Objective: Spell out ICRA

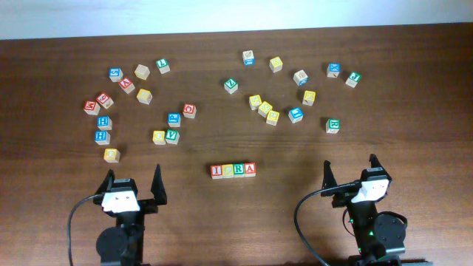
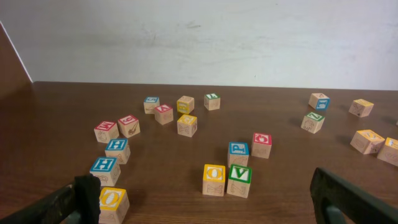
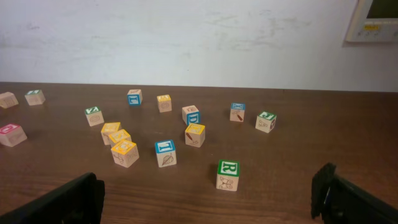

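Noted the left gripper spread to full width, with nothing between the fingers. Noted the right gripper equally wide and equally empty.

Found the ICRA row between the two, off the left gripper's right finger and off the right gripper's left finger. Placed it about level with the fingertips and well clear of both. Read red I, yellow C, green R and red A in order, touching side to side, the line very slightly tilted. Saw no part of the row in either wrist view.

Recorded a yellow O cube just beside the left gripper's left finger. Recorded a spare R cube ahead of the right gripper and apart from it.

Judged the spelling complete and the step in hand a hands-off check. Recommended holding both grippers open and back, with no inward sweep across the row. Recommended leaving the loose cubes ahead untouched. Advised that any squaring be done by a light nudge at an end cube only.
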